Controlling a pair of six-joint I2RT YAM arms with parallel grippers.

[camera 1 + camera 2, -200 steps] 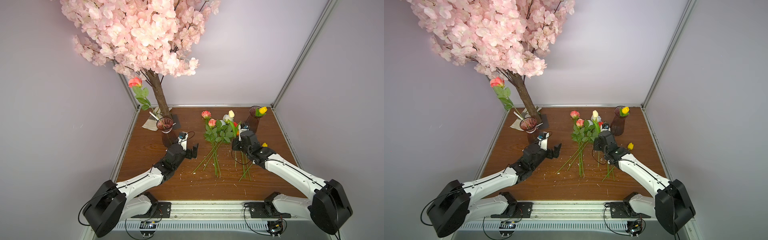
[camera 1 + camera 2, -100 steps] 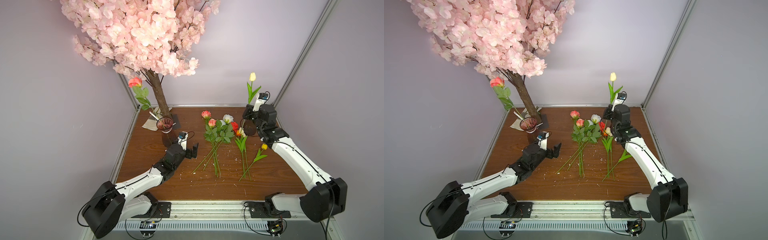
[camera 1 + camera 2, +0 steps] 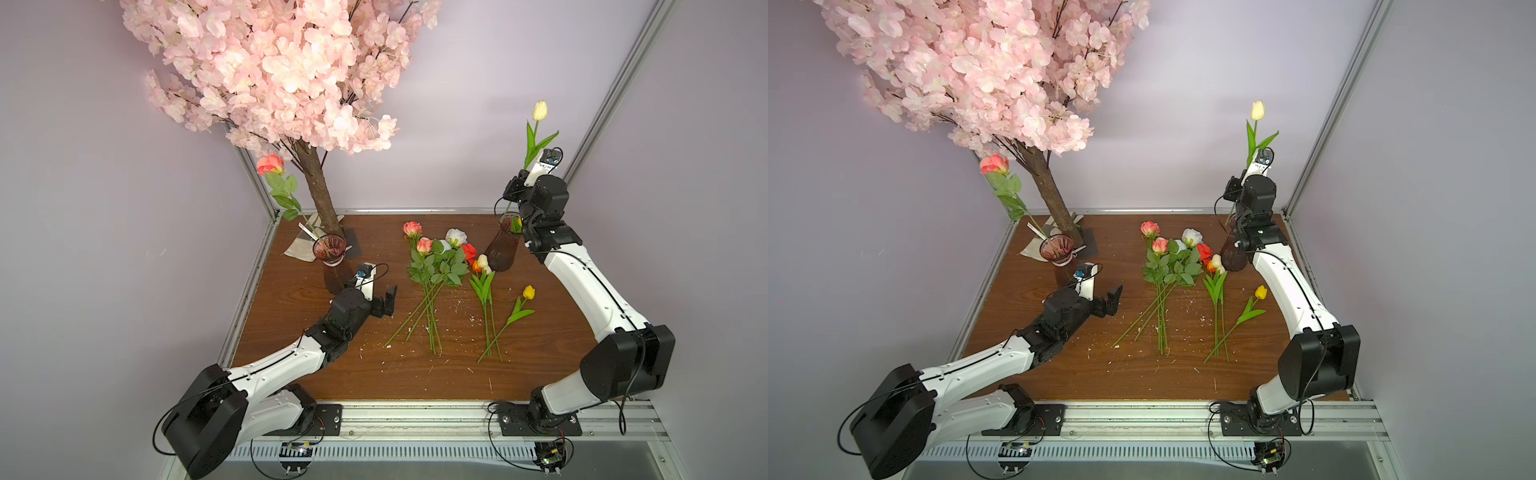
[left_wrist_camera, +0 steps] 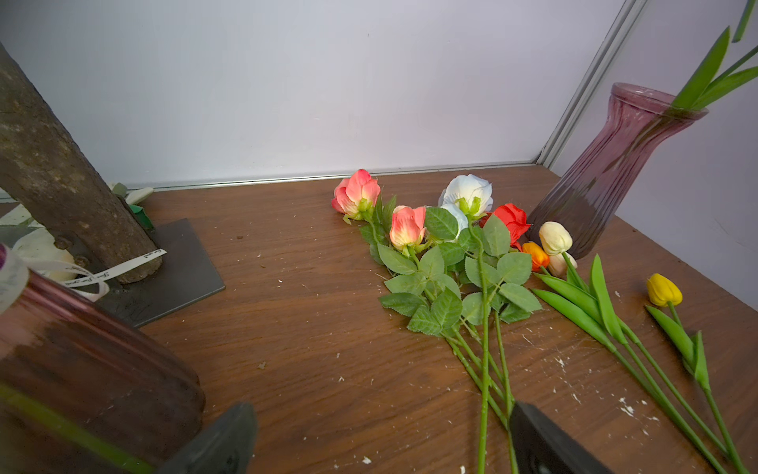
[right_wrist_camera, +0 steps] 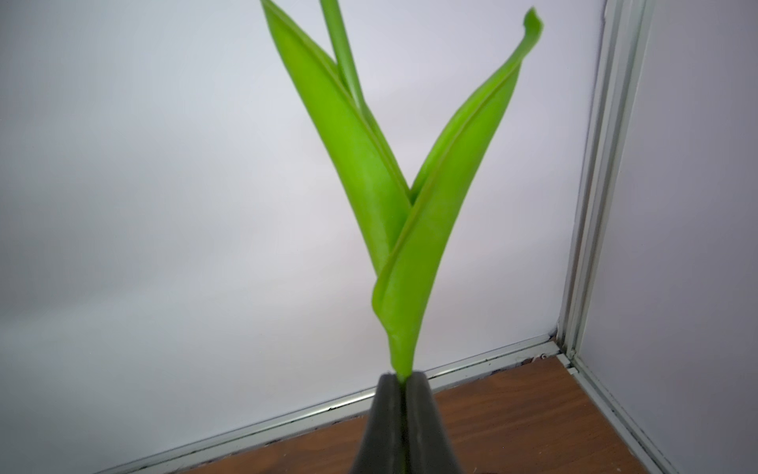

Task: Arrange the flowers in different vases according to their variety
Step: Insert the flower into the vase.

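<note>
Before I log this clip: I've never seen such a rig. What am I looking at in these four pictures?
Two robot arms, fixed at the near edge of a wooden table, each end in a two-finger gripper. Two pictures look down from overhead; two come from wrist cameras. Loose roses and tulips lie on the table. The right gripper is shut on the stem of a cream tulip, held upright over the plain maroon vase. The left gripper is open and empty near the banded vase, which holds a pink-coral rose.
</note>
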